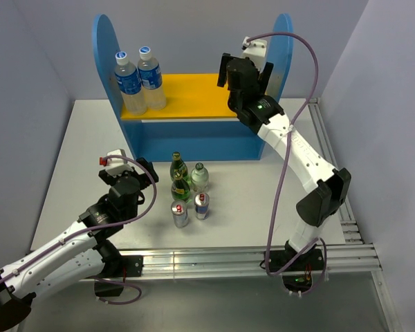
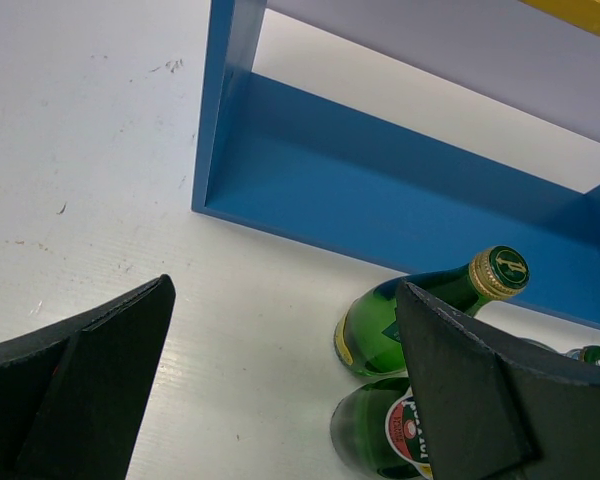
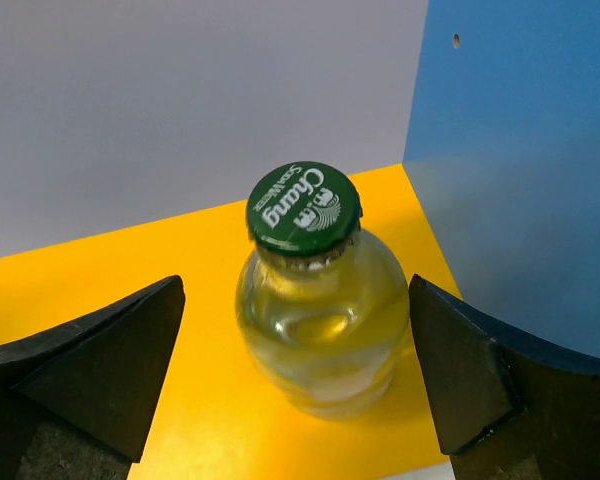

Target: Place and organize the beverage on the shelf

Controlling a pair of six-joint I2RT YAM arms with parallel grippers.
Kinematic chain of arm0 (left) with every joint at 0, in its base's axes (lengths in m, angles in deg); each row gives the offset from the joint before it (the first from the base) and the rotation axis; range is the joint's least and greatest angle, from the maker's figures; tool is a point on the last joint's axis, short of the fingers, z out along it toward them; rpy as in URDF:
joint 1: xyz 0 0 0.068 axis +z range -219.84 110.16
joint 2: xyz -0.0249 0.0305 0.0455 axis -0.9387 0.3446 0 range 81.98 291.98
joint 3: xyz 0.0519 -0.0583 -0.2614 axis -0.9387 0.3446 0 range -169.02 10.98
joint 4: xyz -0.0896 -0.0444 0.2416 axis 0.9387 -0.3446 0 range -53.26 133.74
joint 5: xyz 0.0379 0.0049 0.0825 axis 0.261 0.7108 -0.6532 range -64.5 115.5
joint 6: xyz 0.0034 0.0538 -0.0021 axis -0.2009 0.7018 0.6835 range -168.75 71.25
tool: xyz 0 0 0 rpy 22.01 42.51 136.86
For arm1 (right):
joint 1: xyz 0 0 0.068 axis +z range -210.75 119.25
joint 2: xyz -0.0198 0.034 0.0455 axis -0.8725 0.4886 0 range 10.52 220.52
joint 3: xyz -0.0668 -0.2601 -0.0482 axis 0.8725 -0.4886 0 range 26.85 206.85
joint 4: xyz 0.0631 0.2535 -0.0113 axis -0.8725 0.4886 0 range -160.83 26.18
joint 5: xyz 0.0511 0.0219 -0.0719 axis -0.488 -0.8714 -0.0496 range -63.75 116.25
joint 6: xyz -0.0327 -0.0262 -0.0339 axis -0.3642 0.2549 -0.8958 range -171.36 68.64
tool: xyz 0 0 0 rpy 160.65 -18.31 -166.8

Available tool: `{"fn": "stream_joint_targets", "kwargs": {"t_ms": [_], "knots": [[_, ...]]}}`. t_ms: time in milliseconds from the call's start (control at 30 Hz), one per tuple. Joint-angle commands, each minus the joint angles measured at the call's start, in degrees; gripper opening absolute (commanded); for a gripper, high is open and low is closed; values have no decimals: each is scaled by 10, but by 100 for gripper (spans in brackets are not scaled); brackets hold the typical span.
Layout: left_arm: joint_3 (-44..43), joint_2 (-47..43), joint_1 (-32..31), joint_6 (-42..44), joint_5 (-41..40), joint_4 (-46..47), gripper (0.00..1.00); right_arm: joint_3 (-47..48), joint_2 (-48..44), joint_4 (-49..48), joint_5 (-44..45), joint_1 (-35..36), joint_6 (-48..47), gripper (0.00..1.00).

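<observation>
**Beverage shelving: one glass bottle up, five drinks to go**

Top view. The shelf (image 1: pixel 102 48) sits upper centre, with matte blue round-topped panels and a smooth yellow-orange board (image 1: pixel 194 93). Two plastic water bottles (image 1: pixel 129 84) with blue labels stand at the board's left end. The right gripper (image 1: pixel 243 69) hovers over the board's right end and hides what is under it. On the white table (image 1: pixel 83 152), mid-frame, is a tight cluster: two green bottles (image 1: pixel 178 166), one clear bottle (image 1: pixel 199 177) and two silver-blue-red cans (image 1: pixel 180 214). The left gripper (image 1: pixel 144 176) is just left of the cluster.

Left wrist view. The left gripper (image 2: pixel 285 290) is spread wide with nothing between the fingers. The glossy green bottles (image 2: pixel 380 325), one with a gold-rimmed cap, are at lower right beside one finger. The shelf's blue base crosses the upper frame.

Right wrist view. The Chang bottle (image 3: pixel 320 320) is rounded clear glass holding clear soda water, with a crimped green cap. It stands upright on the board, mid-frame, near the blue panel at upper right. The right gripper (image 3: pixel 295 285) is released, its fingers flanking the glass without touching it.

Judged progress: one of six is placed, and the cluster is yet to be shelved.
</observation>
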Motion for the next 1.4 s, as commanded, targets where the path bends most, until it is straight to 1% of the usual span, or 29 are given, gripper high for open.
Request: {"fn": "stream_joint_targets", "kwargs": {"t_ms": [0, 233, 333, 433, 467, 500, 533, 567, 633, 667, 733, 767, 867, 933, 967, 1033, 1233, 1367], "knots": [[1, -5, 2, -5, 1, 8, 99, -7, -53, -7, 20, 23, -3, 100], [1, -5, 2, -5, 0, 7, 99, -30, -83, -4, 80, 61, -14, 100], [1, -5, 2, -5, -1, 7, 99, -53, -109, 12, 87, 77, 7, 100], [0, -5, 2, -5, -1, 7, 99, -114, -159, 11, 103, 117, 25, 100], [-1, -5, 2, -5, -1, 8, 99, -159, -191, 6, 112, 134, 33, 100], [-1, -5, 2, -5, -1, 7, 99, -185, -209, -2, 117, 169, 39, 100], [-1, -5, 2, -5, 0, 6, 99, -211, -227, -9, 112, 185, 45, 100], [0, -5, 2, -5, 1, 7, 99, -262, -261, -12, 101, 200, 61, 100], [0, -6, 2, -5, 1, 8, 99, -308, -290, -8, 68, 235, 90, 100], [0, -7, 2, -6, 1, 8, 99, -358, -314, -9, 28, 243, 118, 100], [1, -8, 2, -5, 2, 7, 99, -409, -339, -23, -1, 265, 141, 100], [1, -8, 2, -6, 3, 6, 99, -452, -342, -30, -17, 273, 158, 100], [0, -8, 2, -7, 0, 5, 99, -499, -328, -42, -31, 282, 191, 100], [0, -8, 2, -8, 0, 4, 99, -516, -314, -76, -50, 282, 193, 100], [0, -8, 2, -8, 0, 4, 99, -521, -293, -85, -55, 281, 192, 100], [1, -10, 2, -10, -1, 3, 99, -514, -252, -99, -60, 282, 195, 100], [3, -11, 2, -12, -1, 1, 99, -482, -173, -131, -54, 280, 184, 100], [2, -10, 2, -13, 0, 0, 99, -464, -140, -141, -50, 275, 190, 100]]}}
